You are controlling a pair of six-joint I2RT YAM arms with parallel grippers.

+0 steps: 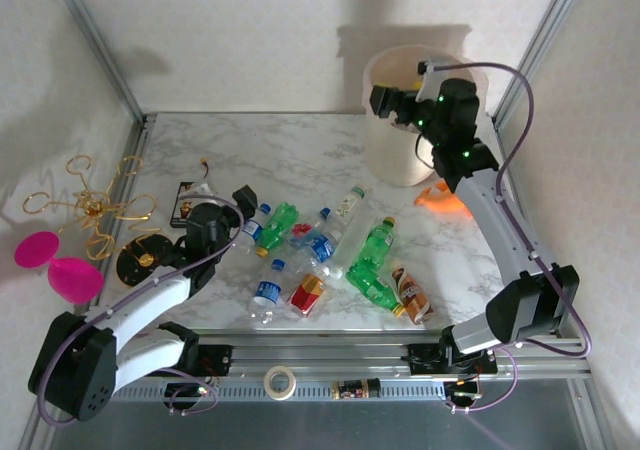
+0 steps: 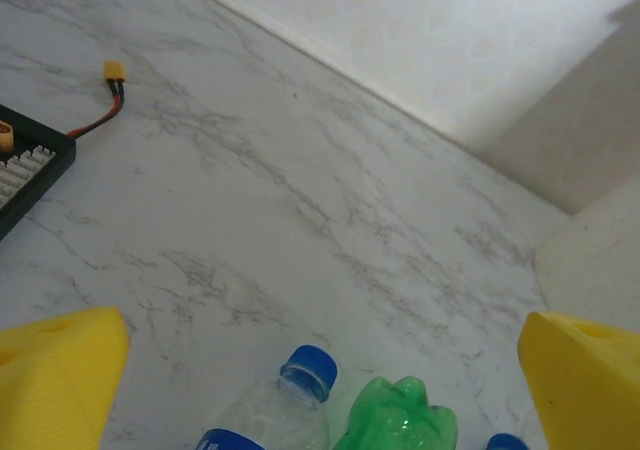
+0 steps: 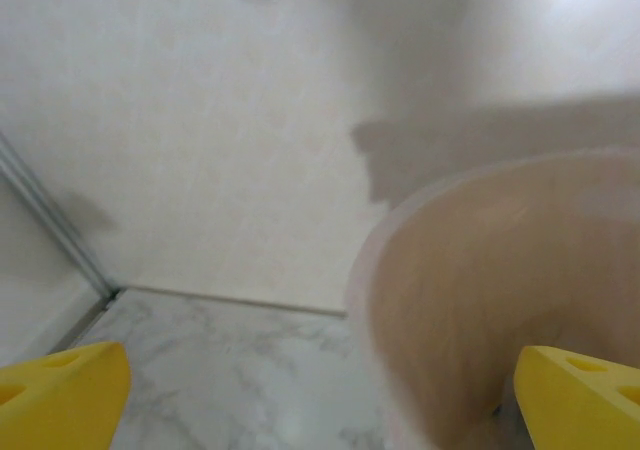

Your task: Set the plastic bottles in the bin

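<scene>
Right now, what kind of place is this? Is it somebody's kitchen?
Probably a robot test booth, not a kitchen: two robot arms bolted to a marble-look table, white walls on metal posts around it, plastic bottles scattered beside a bin.

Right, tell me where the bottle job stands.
Done: hard to say, since the inside of the bin is mostly hidden. In hand: nothing. The right gripper hangs by the bin's rim, its fingers open and empty, and the left gripper is open above the left end of the pile. Left: roughly ten bottles lie on the table, so most of the job remains.
</scene>
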